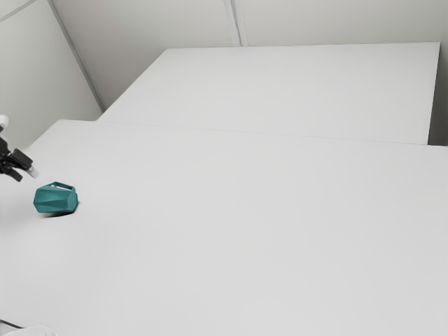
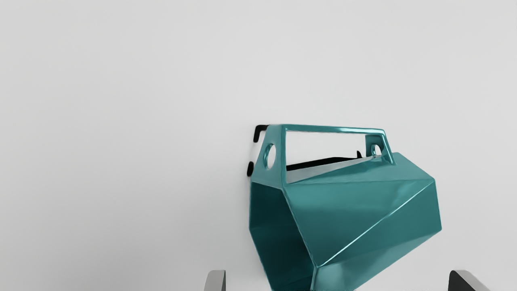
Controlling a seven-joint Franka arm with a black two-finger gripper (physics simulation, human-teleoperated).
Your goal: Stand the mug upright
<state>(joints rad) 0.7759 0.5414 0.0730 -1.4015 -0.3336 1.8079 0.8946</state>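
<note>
Mug: the mug (image 2: 359, 214) lies on its side on the worktop (image 1: 231, 224), not upright. It is at the exterior view's left, out in from the corner where the far edge begins.
Mug from gripper: in the exterior view it sits just below and to the right of the gripper (image 1: 26, 174), near it with a gap between. In the wrist view it is ahead of the fingertips, mostly within the span between them.
Long axis: mouth to base runs roughly along the line from one finger to the other, somewhat aslant. The mouth (image 2: 278, 238) is toward one finger's side, the base toward the other's.
Handle: the handle (image 2: 333, 128) is on the side of the body away from the fingertips, its taller leg at the rim.
Gripper: spread wide, holding nothing; neither finger has the mug pinched.
What the axis asks: closing as the fingers are lined up would, I judge, press toward rim and base rather than across the body. A grip across the body would want a turn of the hand; a grip on the handle would want more reach. Either should then tip the base down to the worktop.
Risk: the slanted facets may let the body roll or slip if only one finger meets it.
</note>
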